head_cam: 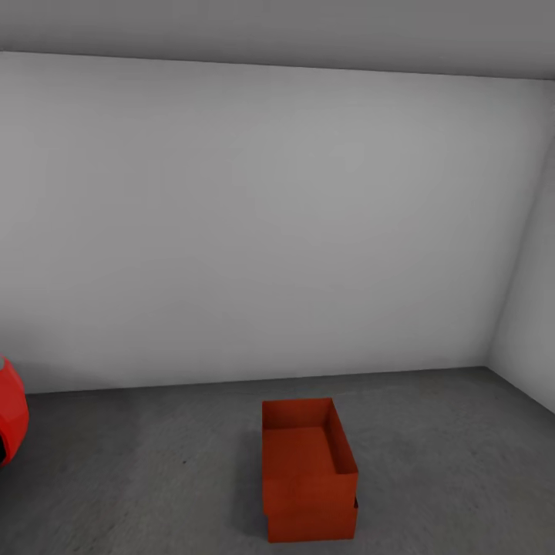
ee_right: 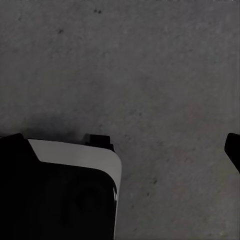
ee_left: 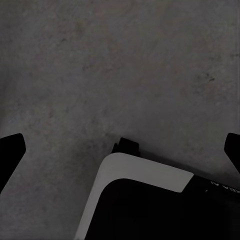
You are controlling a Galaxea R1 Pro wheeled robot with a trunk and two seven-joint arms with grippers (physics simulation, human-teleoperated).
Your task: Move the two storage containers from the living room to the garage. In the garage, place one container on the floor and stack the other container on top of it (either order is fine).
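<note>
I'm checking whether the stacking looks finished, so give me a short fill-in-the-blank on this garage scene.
1. One storage container sits ___ the other container.
2. The lower one rests on the grey ___ floor.
3. The upper container is lidless and ___ inside.
4. The car at the head view's left edge is ___.

Missing words: on top of; concrete; empty; red

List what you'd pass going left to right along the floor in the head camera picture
Red car at the left edge → bare stretch of grey concrete floor → stacked storage containers → more bare floor → side wall at the right.
</note>
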